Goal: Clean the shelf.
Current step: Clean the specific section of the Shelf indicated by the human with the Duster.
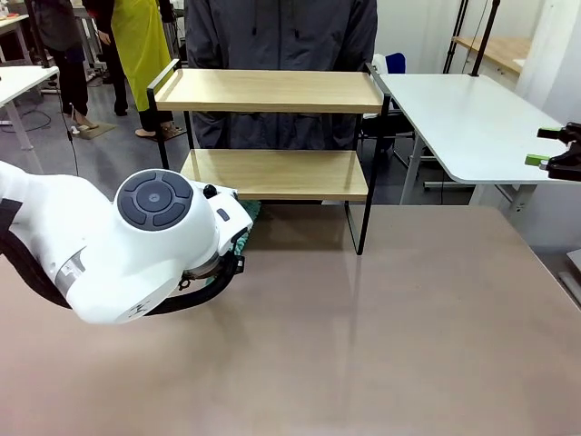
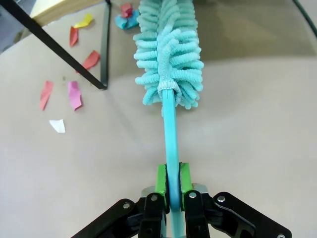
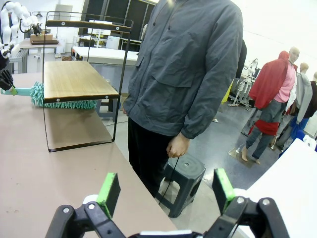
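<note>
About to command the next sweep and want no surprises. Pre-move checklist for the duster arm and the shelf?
1. Grip: left pincer shut on the duster handle, centred between the pads: ok.
2. Right pincer open, off to the side away from the shelf: ok.
3. Duster head touching the lower board: cannot tell.
4. Table by the shelf leg: paper scraps lie there: not ok.
5. Person stands right behind the shelf; clearance: cannot tell.

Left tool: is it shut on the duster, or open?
Shut. The left tool has both green pads pressed against the teal handle of the duster, with no gap showing.
</note>
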You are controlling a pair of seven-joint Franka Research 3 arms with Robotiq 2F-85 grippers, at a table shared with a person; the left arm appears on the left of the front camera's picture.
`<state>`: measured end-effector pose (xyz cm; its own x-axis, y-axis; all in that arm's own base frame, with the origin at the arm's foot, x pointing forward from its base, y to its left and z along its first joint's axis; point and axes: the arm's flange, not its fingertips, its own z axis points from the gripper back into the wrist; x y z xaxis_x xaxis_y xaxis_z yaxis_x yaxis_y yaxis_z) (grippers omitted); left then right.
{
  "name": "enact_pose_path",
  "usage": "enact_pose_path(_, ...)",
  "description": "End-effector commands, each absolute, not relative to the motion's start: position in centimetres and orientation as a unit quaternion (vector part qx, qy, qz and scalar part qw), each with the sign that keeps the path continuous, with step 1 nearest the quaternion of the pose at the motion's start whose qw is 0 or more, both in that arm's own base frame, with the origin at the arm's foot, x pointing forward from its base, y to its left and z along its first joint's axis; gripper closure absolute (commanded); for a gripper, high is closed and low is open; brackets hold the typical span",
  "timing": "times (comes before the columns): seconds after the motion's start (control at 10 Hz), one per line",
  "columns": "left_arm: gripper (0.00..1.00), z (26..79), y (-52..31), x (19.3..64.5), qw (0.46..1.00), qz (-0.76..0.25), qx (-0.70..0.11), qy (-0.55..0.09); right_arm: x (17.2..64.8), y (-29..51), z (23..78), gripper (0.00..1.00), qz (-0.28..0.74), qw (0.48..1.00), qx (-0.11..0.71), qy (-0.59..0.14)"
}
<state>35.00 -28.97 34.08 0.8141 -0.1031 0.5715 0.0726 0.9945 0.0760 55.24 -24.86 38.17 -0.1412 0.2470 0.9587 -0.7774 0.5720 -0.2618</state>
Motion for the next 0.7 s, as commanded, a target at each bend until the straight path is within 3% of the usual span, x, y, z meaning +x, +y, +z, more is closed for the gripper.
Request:
enact_pose_path(0.0,0.87,33.6,-27.7,35.4,0.953,-0.018,0.048,-0.298,55.2,-24.7,38.9,0.00,0.411,0.628,0.210,-0.626)
enact_pose_path(0.5,0.87,35.1,-23.8,35.0,0.950,0.009,0.135,-0.280,55.2,-24.7,38.9,0.00,0.411,0.628,0.210,-0.626)
enact_pose_path(0.6,0.87,35.4,-24.0,34.7,0.951,0.011,0.110,-0.288,55.2,-24.7,38.9,0.00,0.411,0.628,0.210,-0.626)
